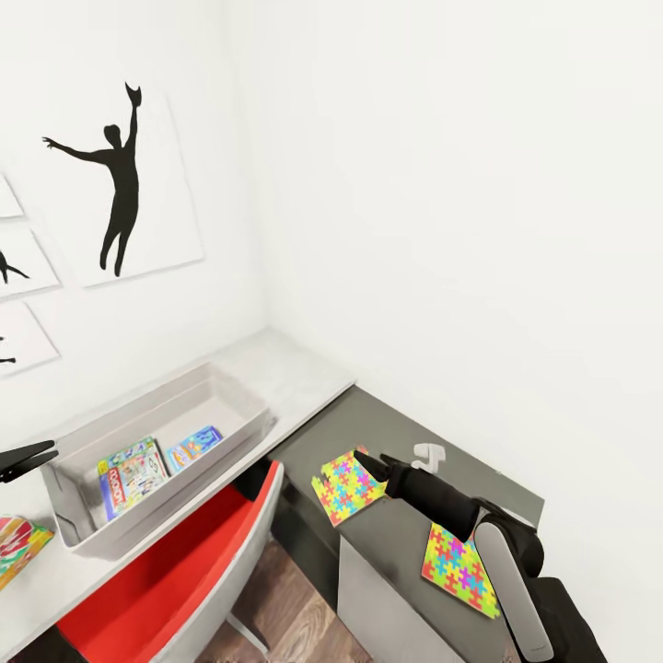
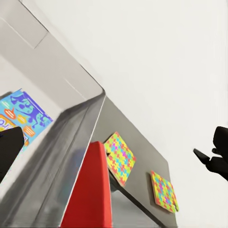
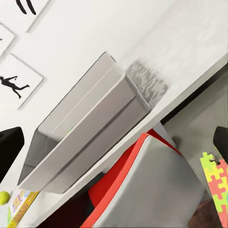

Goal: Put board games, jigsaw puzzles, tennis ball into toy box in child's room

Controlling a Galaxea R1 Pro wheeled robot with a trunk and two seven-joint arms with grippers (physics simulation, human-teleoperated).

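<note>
White desk [image 1: 304,378] – grey toy box [image 1: 230,405].

right arm [image 1: 460,509] outstretched, right pincer [image 1: 362,458] parted, left pincer [image 1: 23,458] edge-on

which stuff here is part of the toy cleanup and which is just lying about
Job things:
- toy box
- two board games inside it
- near jigsaw puzzle
- far jigsaw puzzle
- tennis ball
- right gripper

Just there:
- red chair
- wall pictures
- white object
</note>
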